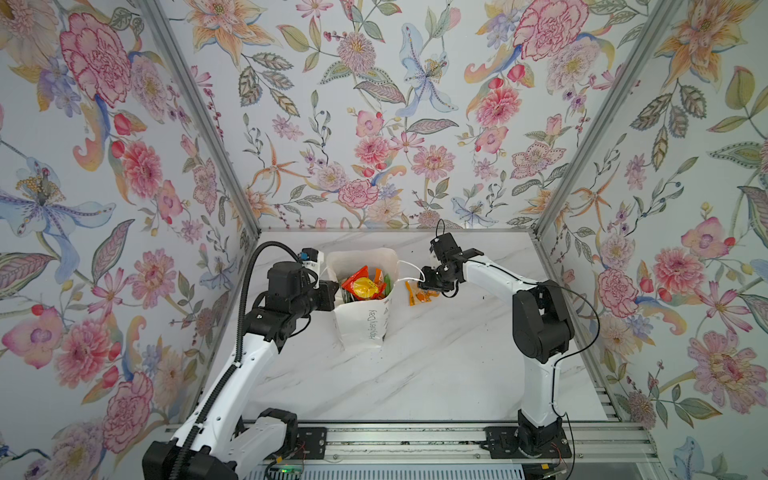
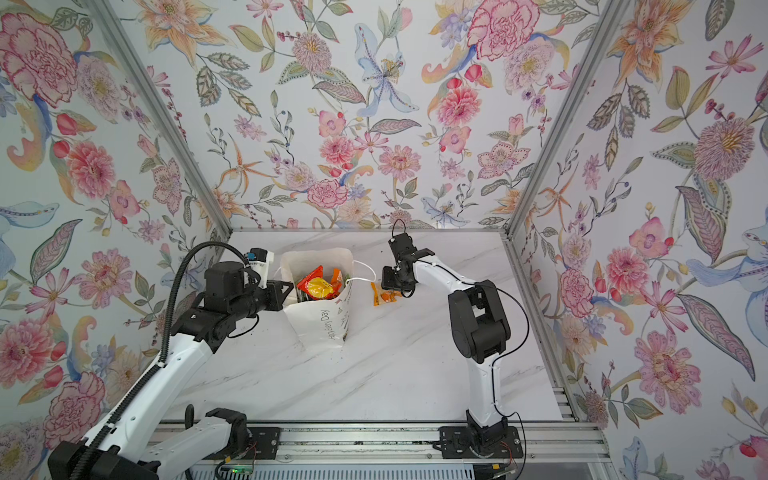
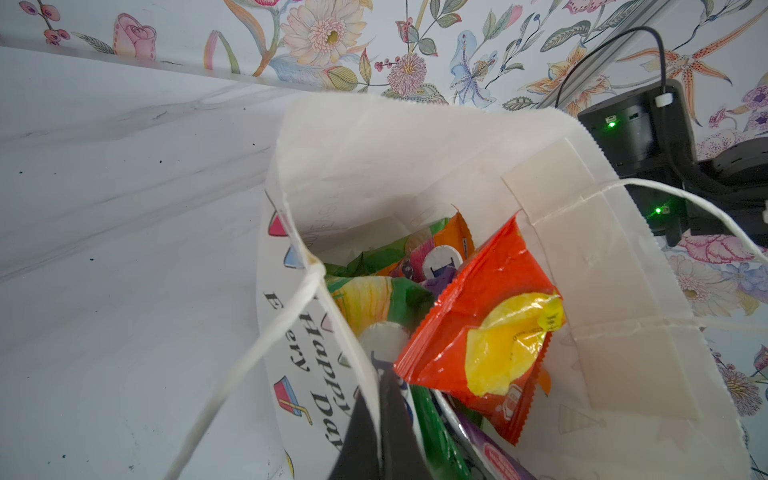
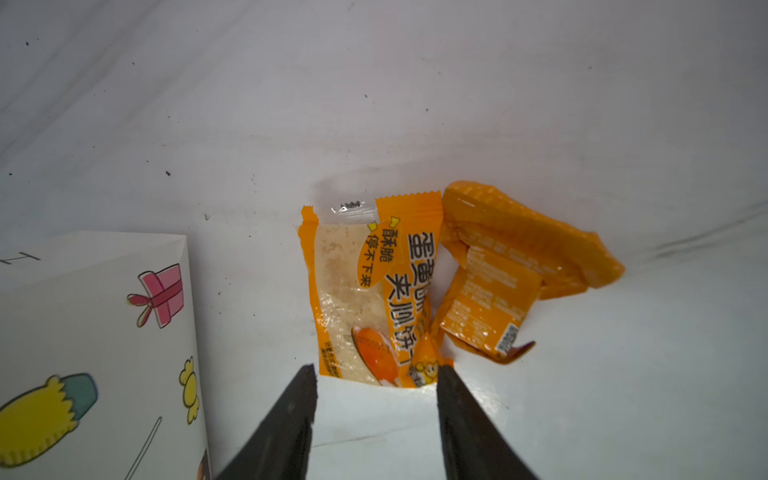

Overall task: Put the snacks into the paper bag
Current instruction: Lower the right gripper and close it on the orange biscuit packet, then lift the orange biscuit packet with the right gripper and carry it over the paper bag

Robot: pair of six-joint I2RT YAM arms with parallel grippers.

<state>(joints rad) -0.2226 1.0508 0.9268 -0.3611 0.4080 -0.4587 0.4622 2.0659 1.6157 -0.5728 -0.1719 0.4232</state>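
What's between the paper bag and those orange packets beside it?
Only bare table, shown in the right wrist view; in a top view the bag's cord handle juts out there.

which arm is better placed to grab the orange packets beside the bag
Right. The right gripper hangs over the clear-windowed orange plastic packet, fingers apart at its end; the left gripper is shut on the white paper bag's rim.
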